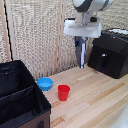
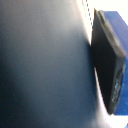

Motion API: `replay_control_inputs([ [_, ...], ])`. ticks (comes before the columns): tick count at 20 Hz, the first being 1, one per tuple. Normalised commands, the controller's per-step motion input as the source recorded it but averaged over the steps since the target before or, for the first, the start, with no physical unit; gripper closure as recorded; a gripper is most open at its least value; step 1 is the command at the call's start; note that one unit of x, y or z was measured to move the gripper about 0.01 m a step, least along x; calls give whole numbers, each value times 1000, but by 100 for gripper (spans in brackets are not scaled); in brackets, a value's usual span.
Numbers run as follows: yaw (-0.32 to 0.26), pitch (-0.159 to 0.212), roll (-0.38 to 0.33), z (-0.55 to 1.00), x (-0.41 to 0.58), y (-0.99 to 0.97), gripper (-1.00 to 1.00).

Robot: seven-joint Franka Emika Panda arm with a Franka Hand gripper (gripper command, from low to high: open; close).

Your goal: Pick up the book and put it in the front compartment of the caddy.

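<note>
Book [image 1: 82, 54] hangs upright, clamped in my claw [image 1: 81, 40], high above the surface [image 1: 95, 95], caddy [image 1: 20, 95] well apart.

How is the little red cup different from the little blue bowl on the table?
The red plastic cup is taller and narrower; the round blue bowl is low and wide. The cup is bright red; the bowl is light blue. The bowl sits closer to the big black fabric caddy; the cup stands farther out on the wooden table. Both are small, open on top, upright and resting untouched on the table.
</note>
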Motion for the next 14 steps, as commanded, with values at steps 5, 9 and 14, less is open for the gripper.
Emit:
replay_control_inputs([
  [5,-235,-4,-1,146,-1,529,100],
  [9,-183,-22,-1,72,0,705,100],
  [14,-157,-30,0,310,0,694,100],
])
